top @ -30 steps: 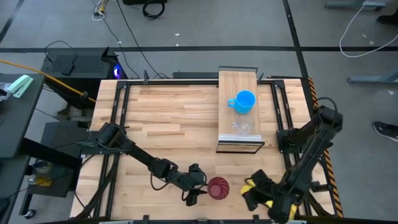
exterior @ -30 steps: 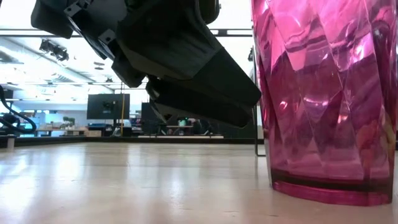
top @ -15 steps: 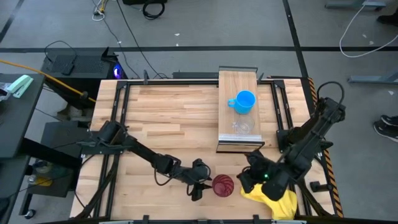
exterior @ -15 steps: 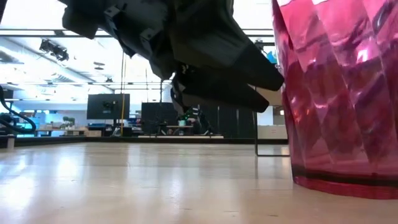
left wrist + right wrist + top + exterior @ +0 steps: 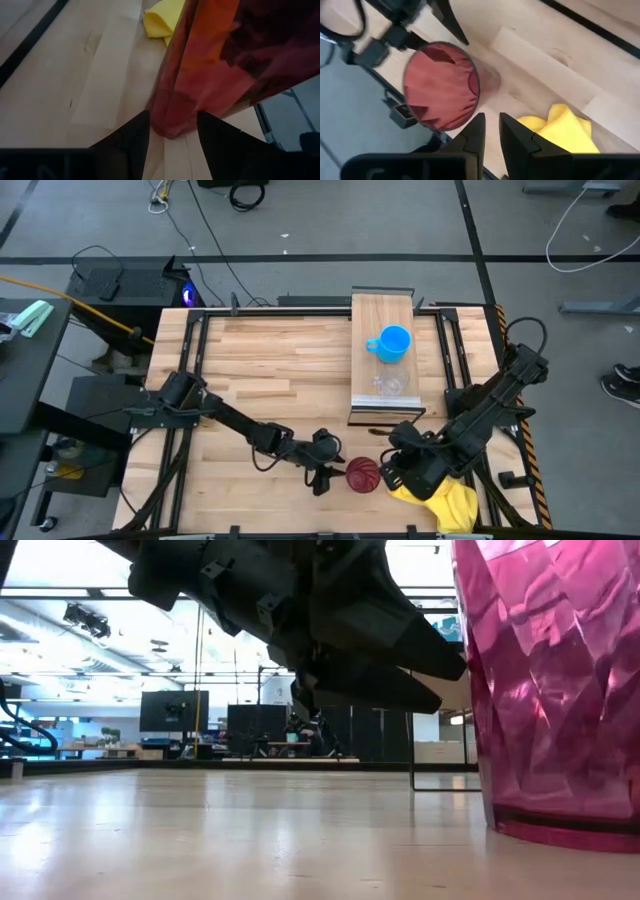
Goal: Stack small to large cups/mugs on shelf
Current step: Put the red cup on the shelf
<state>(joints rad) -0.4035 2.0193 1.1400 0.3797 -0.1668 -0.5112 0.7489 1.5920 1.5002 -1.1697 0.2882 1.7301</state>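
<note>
The dark red tumbler [image 5: 363,475] stands upright on its base on the tabletop near the front edge. My left gripper [image 5: 338,473] reaches it from the table's left, open, with its fingertips at the tumbler's left side. My right gripper [image 5: 390,472] hovers just right of the tumbler, pointing down, a narrow empty gap between its fingers [image 5: 492,132]. The tumbler's open mouth [image 5: 442,85] shows below it. On the shelf [image 5: 380,315] the blue mug [image 5: 393,343] and the clear cup [image 5: 388,386] stand on their bases. My left gripper has both open fingers by the tumbler's wall, well above its base [image 5: 165,125]. The fingers come slanting down from the table's left. The tumbler stands upright on the table. Which finger touches it I cannot tell.
A yellow cloth [image 5: 445,502] lies crumpled on the table at the front right, under my right arm. The shelf's front edge [image 5: 385,418] is a little beyond the tumbler. Bare tabletop [image 5: 260,360] spreads left of the shelf.
My left gripper has gone toward the table's right edge, and the tumbler has slid that way along the table, staying upright. My right gripper has risen off the yellow cloth, tipped, and moved back from the table's front edge; the cloth now lies partly uncovered.
</note>
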